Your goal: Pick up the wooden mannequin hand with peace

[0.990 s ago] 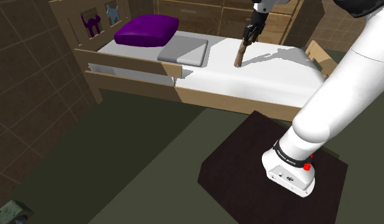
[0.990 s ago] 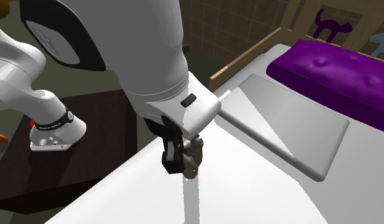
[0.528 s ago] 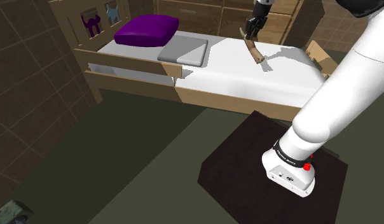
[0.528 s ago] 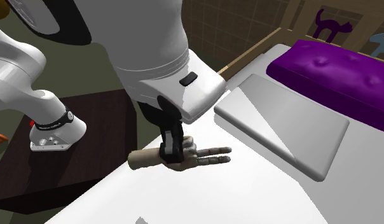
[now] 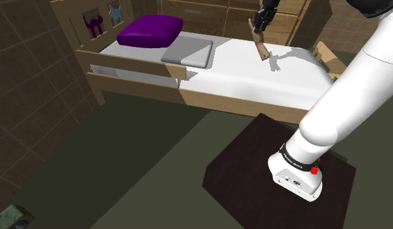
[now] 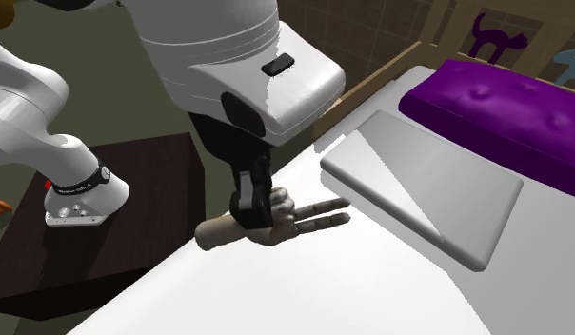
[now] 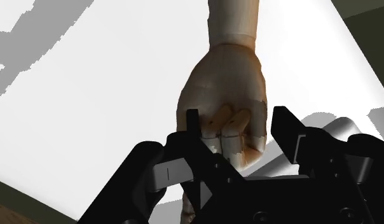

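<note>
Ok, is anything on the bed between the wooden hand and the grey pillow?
Nothing. In the second exterior view, only bare white sheet lies between the wooden hand and the grey pillow.

The wooden hand (image 7: 226,83) has its forearm cut off by the wrist view's edge, and its fingertips are hidden behind the gripper (image 7: 236,118). The purple pillow (image 6: 505,109) runs off the second exterior view's right edge, and the upper part of the arm (image 5: 358,84) passes the shoulder view's top edge.

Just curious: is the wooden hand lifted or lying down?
Lifted: the gripper clasps the wooden hand above the bed, shadow cast apart.
</note>
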Robot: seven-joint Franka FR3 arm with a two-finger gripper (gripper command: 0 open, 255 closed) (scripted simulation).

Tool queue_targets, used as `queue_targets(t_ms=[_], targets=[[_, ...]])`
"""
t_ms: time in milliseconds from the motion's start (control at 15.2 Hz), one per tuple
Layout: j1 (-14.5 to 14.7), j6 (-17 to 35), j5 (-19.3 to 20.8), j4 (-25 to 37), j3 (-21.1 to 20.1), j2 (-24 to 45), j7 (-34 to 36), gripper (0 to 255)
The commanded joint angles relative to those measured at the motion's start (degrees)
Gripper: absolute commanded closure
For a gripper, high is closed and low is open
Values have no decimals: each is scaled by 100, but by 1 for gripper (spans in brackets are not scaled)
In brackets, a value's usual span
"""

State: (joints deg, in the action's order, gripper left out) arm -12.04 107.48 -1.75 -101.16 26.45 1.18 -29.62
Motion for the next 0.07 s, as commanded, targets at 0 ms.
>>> queue_targets(t_ms=[0], targets=[[3, -68, -8, 85, -3, 19, 7, 255]])
